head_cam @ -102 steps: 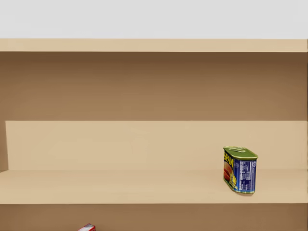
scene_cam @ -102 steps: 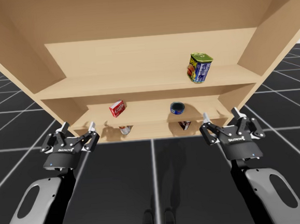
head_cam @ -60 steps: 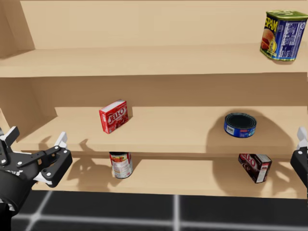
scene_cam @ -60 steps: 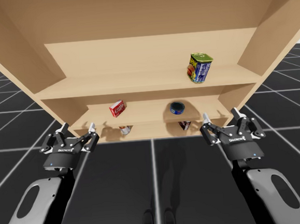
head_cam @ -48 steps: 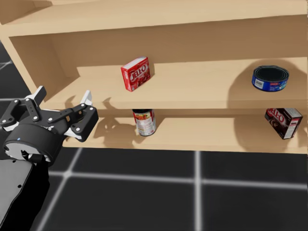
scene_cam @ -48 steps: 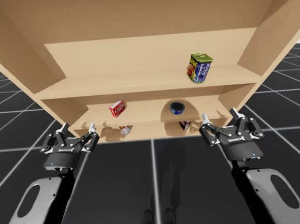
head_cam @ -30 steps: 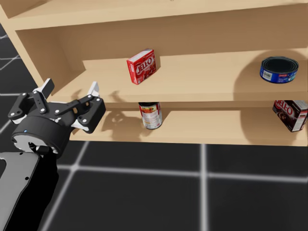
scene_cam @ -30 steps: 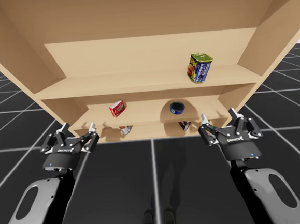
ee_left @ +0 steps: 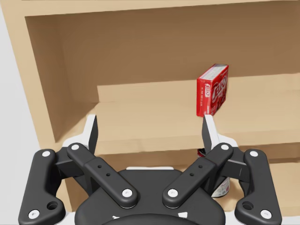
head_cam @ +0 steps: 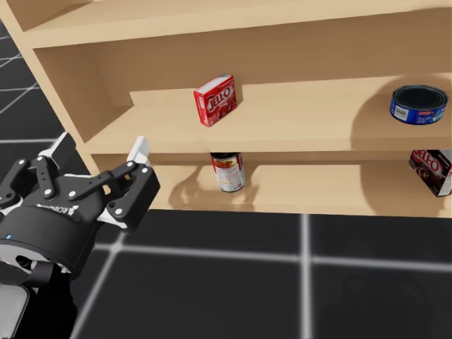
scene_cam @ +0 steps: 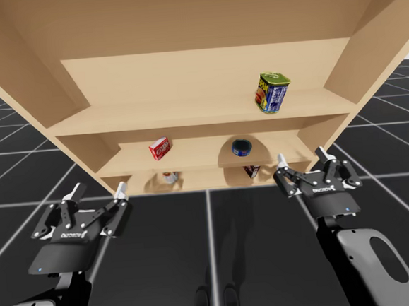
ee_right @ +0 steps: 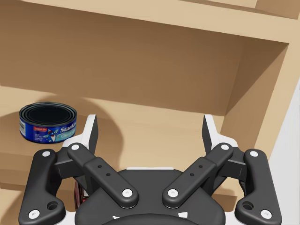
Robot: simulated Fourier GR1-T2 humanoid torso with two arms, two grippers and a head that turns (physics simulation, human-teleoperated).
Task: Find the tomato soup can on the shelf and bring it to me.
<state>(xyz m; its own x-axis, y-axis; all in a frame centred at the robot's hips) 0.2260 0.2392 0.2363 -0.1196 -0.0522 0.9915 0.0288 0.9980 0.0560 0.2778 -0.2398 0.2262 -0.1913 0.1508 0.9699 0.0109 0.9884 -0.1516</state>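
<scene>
Tomato soup can (head_cam: 228,171): found, not yet touched. It stands upright on the lowest board of the shelf (head_cam: 325,120), almost directly under the red box (head_cam: 216,99), which sits on the middle board.

Left gripper (head_cam: 100,148): fingers spread wide, nothing between them. It hangs in front of the shelf's left end, outside the boards, and the soup can is well apart from it, further in and off to the side. In the left wrist view the can peeks out low behind one finger's linkage, below the red box.

Right gripper (scene_cam: 302,161): fingers also apart and holding nothing, at the shelf's right end. A flat blue can (ee_right: 48,121) sits on the middle board ahead of it.

Other stock: a dark box (head_cam: 432,169) leaning on the lowest board at the right, and a tall tin (scene_cam: 273,92) on the upper board.

Progress, as I judge it: the search is done, since the can is in plain sight. Everything else is left: reach in under the middle board, close on the can, draw it out and bring it back. The left arm looks the nearer one.
</scene>
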